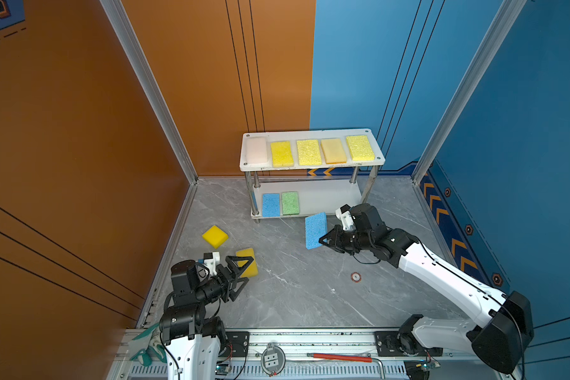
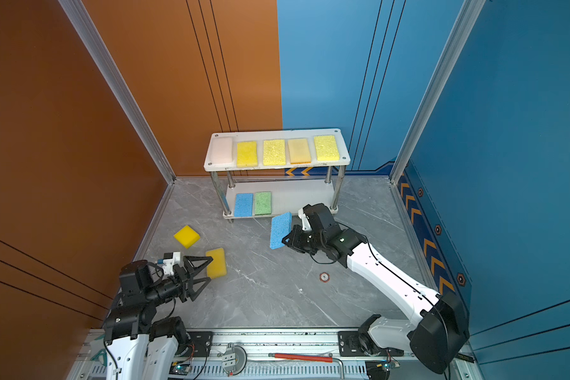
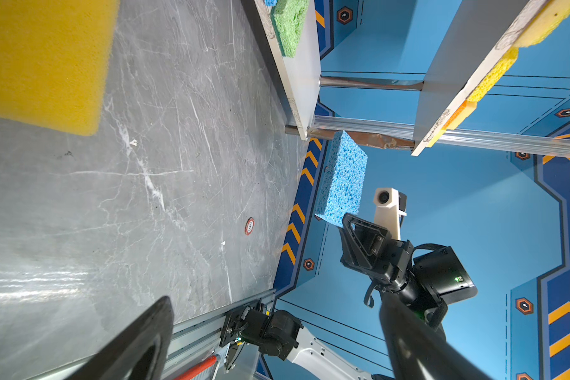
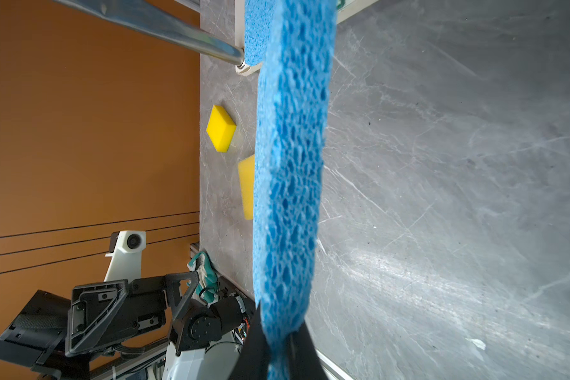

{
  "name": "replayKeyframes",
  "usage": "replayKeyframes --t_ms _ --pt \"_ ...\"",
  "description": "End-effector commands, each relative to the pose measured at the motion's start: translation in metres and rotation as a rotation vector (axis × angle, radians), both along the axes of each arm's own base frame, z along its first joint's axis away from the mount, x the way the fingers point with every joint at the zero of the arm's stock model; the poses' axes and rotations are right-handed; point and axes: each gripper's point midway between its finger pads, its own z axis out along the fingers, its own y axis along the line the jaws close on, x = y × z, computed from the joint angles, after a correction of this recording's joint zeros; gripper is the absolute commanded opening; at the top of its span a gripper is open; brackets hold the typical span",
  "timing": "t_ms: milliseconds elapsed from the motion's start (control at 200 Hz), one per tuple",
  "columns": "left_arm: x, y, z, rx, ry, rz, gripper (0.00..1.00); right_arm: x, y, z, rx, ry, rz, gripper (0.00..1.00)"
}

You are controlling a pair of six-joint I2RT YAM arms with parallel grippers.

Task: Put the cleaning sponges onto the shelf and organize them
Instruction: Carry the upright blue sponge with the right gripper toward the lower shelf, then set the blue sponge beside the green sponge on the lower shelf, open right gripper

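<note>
On shelf point(image 1: 313, 166) top board: pale sponge point(image 1: 256, 150) at the left end, then four yellow sponges point(image 1: 309, 152) in a row, all flat, side by side. Lower board, left end: shelved blue sponge point(image 1: 271, 204) and green sponge point(image 1: 290, 203), flat, side by side. Right gripper point(image 1: 323, 239) is clamped on one end of the held blue sponge point(image 1: 315, 230). That sponge is off the floor, tilted on edge, just in front of the lower board's front edge and right of the green sponge. Its far corner sits right at that edge; contact, cannot tell. Right wrist view shows black fingers point(image 4: 254, 345) pinching the sponge's near end. Left gripper point(image 1: 249, 269) has its fingers wide apart and holds nothing, well out from the shelf's left end. One finger overlaps the near yellow sponge point(image 1: 248, 263) in both top views; it is well above it, not touching. Far yellow sponge point(image 1: 215, 236) lies on the floor left of that one and the shelf's left end, apart from both. Glove point(image 1: 145, 345) lies by the left arm's base, well away from the shelf.
</note>
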Motion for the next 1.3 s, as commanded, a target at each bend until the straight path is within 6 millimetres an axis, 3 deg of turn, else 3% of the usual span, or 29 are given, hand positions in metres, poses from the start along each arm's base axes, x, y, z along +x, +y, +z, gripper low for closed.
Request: replayKeyframes --t_ms 0,250,626,861,1296 --pt "-0.002 -0.001 -0.008 0.002 0.013 -0.014 0.98 0.007 -0.012 -0.008 -0.054 -0.018 -0.027 0.11" --pt "0.001 0.0 -0.011 0.002 0.035 -0.018 0.98 0.034 -0.029 -0.013 -0.098 -0.054 -0.072 0.11" --pt "0.005 0.0 0.002 -0.006 0.033 -0.018 0.98 0.074 -0.044 -0.018 -0.1 -0.102 -0.112 0.1" --pt "0.005 0.001 0.006 -0.016 0.037 -0.008 0.98 0.103 -0.037 -0.025 -0.093 -0.132 -0.096 0.1" --pt "-0.004 0.0 0.008 0.008 0.067 -0.01 0.98 0.167 -0.012 -0.058 -0.06 -0.129 -0.071 0.1"
